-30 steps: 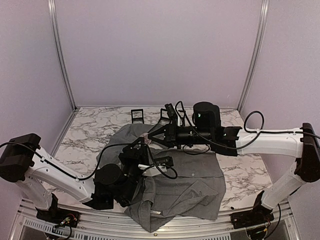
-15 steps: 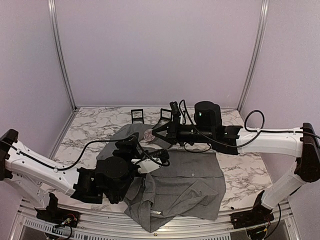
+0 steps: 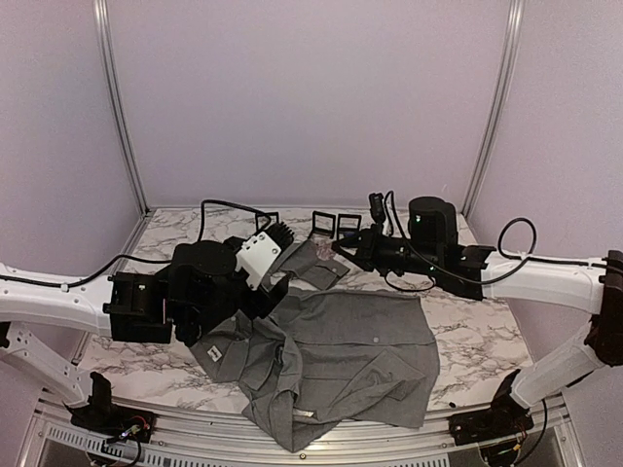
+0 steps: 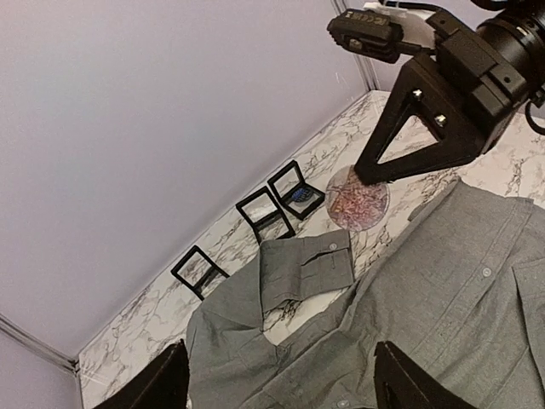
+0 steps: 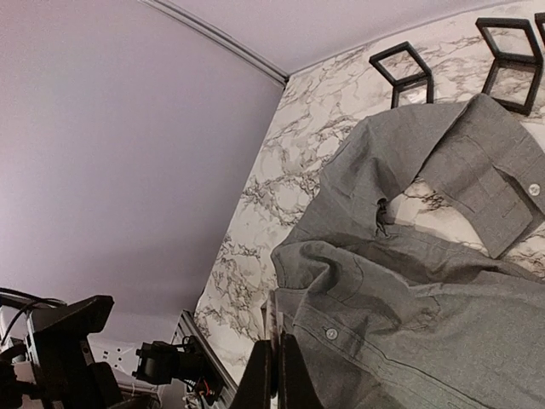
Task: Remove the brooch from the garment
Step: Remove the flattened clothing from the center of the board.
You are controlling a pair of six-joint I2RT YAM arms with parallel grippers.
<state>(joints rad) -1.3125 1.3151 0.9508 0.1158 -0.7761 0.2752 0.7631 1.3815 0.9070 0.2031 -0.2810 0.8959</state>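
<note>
Grey garment (image 3: 360, 341) | brooch (image 4: 358, 200) off, moved right | left tool (image 4: 281, 388) opened, lifted

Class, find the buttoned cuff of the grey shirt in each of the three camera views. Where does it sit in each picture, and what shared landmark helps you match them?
Top external: the cuff lies just left of centre, at the shirt's far edge.
Left wrist: the cuff is at centre, below and left of the round brooch.
Right wrist: the cuff is at the right edge.
Shared landmark: the black frames on the marble just beyond the cuff.
</note>
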